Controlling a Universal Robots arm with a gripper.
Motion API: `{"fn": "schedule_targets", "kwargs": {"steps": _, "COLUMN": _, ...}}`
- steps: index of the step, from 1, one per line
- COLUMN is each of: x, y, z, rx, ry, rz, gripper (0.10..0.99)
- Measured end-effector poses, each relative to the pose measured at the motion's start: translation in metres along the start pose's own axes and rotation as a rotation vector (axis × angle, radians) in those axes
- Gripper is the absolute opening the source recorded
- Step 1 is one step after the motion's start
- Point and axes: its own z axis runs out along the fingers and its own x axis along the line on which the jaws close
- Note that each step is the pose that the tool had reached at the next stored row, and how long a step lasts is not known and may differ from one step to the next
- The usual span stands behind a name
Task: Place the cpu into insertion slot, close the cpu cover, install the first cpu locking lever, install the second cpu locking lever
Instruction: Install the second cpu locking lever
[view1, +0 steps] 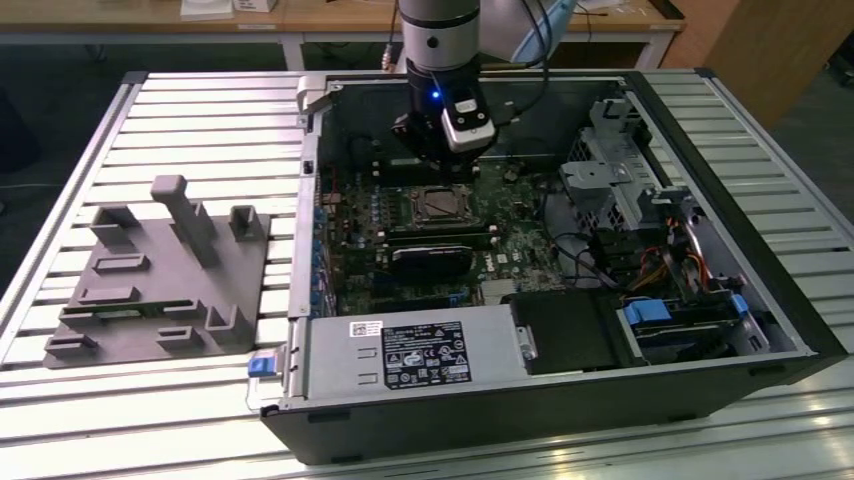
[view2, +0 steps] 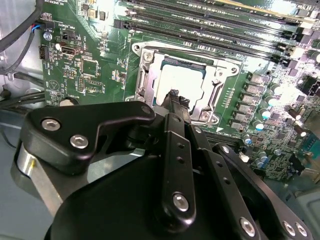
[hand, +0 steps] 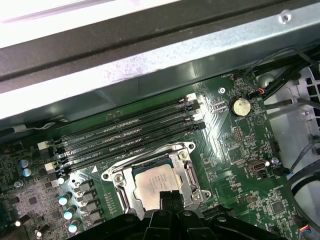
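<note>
Black jointed gripper (view2: 174, 95) fills the lower frame in both wrist views, its fingertips pressed together just over the pale silver square cpu (hand: 155, 186); that chip sits in the silvery-rimmed square insertion slot (hand: 116, 178) on the green circuit board (hand: 240, 150), framed by the thin grey metal cpu cover (hand: 187, 172); 4 long black memory slots (hand: 125, 137) run beside it.
</note>
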Motion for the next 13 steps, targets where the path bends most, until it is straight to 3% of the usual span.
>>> {"fn": "schedule_targets", "kwargs": {"steps": 8, "x": 0.0, "y": 0.0, "z": -0.0004, "rx": 0.0, "ry": 0.0001, "rz": 0.0, "gripper": 0.106}}
{"fn": "schedule_targets", "kwargs": {"steps": 13, "x": -0.0006, "y": 0.0001, "z": -0.0054, "rx": 0.0, "ry": 0.0, "rz": 0.0, "gripper": 0.106}}
